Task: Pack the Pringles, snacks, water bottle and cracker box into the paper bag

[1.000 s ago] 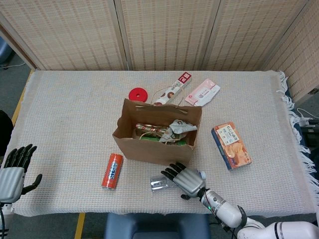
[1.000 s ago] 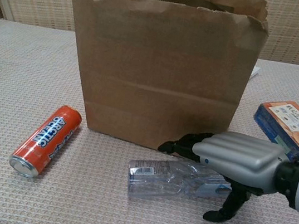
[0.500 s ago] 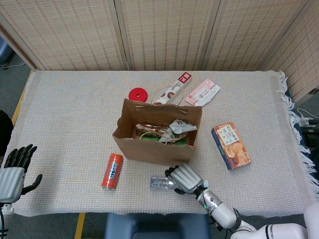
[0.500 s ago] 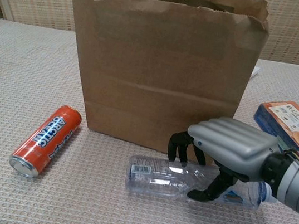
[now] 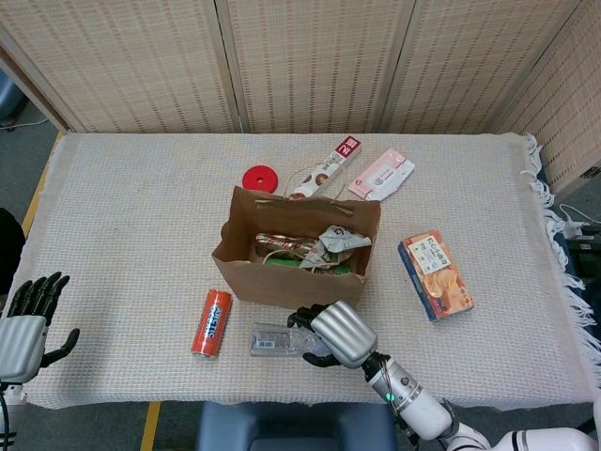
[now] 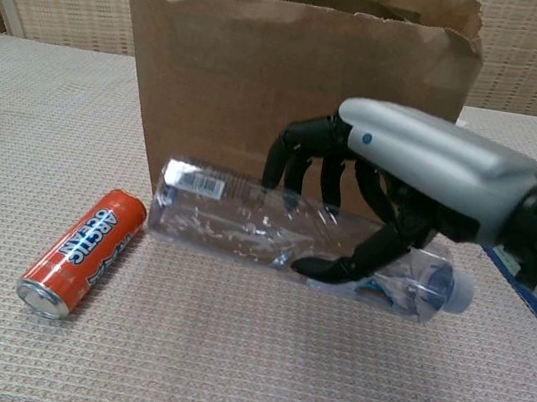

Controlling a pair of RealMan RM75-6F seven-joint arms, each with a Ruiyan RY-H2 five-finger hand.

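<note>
Clear plastic water bottle [image 6: 274,234] held sideways in right hand [image 6: 391,194], fingers wrapped around it, lifted before brown paper bag [image 6: 265,89]. Left hand [image 5: 23,324] idle at table edge, fingers apart. Orange cylindrical drink can [image 6: 82,251] lying on woven cloth.

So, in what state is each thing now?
Bottle: gripped by right hand, lifted, lying sideways.
Bag: upright, open, snacks inside.
Can: lying on table.
Cracker box: lying flat, outside bag.
Left hand: holds nothing, fingers apart.
</note>
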